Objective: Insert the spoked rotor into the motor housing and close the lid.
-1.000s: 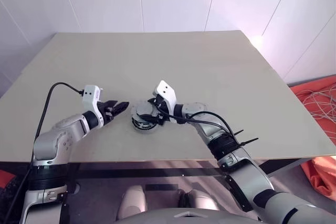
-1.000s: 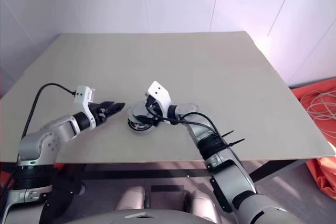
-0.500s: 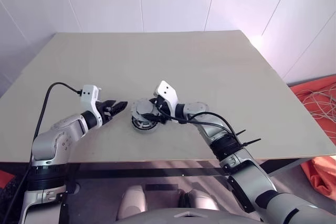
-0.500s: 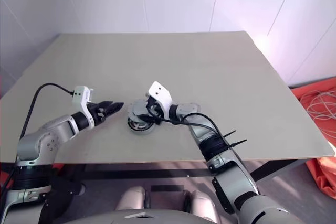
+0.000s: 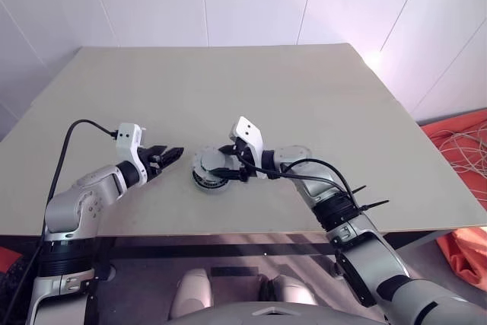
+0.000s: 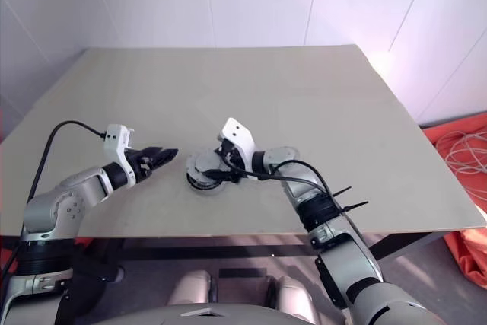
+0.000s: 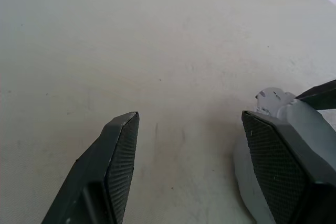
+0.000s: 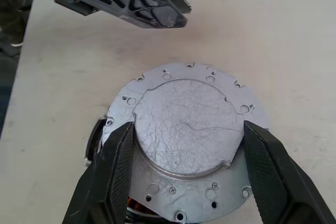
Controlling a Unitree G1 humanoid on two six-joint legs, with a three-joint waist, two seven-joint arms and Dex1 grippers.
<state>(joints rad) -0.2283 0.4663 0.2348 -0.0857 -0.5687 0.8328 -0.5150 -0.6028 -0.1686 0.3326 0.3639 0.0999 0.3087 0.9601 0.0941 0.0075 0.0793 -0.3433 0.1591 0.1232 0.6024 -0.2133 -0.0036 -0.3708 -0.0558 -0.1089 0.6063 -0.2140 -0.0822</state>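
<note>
The lid [image 8: 184, 108], a flat grey disc with a raised centre, lies slightly skewed on the motor housing [image 5: 207, 183] near the table's front edge. Copper windings [image 8: 137, 214] peek out under its rim. A black edge [image 8: 97, 136] also shows under the lid; the spoked rotor is otherwise hidden. My right gripper [image 8: 189, 125] reaches in from the right, its fingers [image 8: 118, 171] pressed against both sides of the lid's raised centre. My left gripper [image 5: 175, 153] hovers just left of the housing, open with nothing between its fingers [image 7: 123, 150].
The beige table [image 5: 266, 89] stretches far behind the parts, and its front edge runs close below them. An orange cloth with pale cables [image 5: 464, 150] lies on the floor to the right. A white wall stands behind.
My right forearm has swung a little to the right and its wrist has turned slightly. The lid and housing stay in place. The left arm has not moved.
</note>
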